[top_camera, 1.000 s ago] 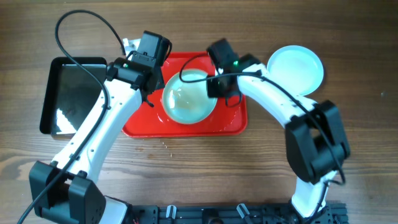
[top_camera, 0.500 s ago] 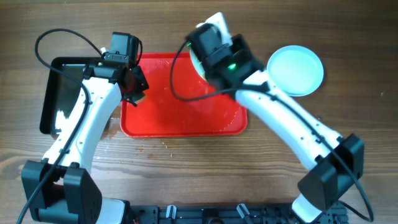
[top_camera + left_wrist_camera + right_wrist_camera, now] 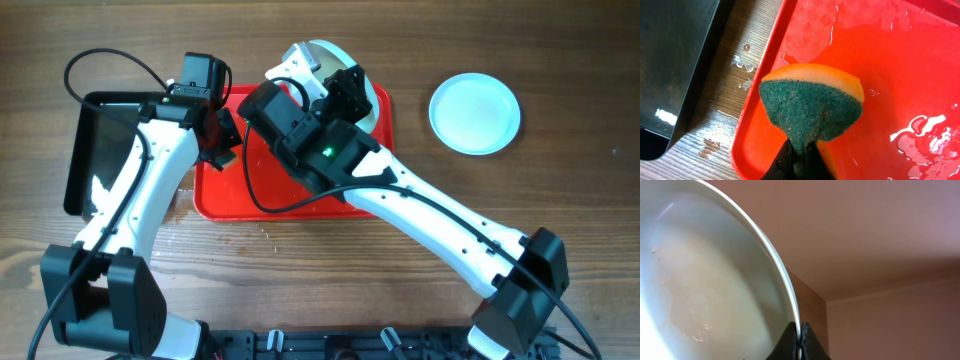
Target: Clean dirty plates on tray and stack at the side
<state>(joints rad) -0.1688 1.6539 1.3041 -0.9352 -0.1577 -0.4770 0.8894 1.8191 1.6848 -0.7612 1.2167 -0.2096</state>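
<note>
Two plates show: one (image 3: 475, 113) lies flat on the counter (image 3: 570, 220) at upper right. The other (image 3: 700, 280) is held tilted over the top edge of the red tray (image 3: 230, 195), its rim pinched in the right gripper (image 3: 800, 336). The left gripper (image 3: 799, 156) is clamped on a green-and-orange sponge (image 3: 812, 107) over the tray's wet left rim, beside a black tray (image 3: 115, 150).

Tray (image 3: 230, 200): red, wet, flat on table. Mint plate (image 3: 475, 113): flat on wood, well right of tray. White plate (image 3: 705, 280): raised, tilted, over tray's far edge.
</note>
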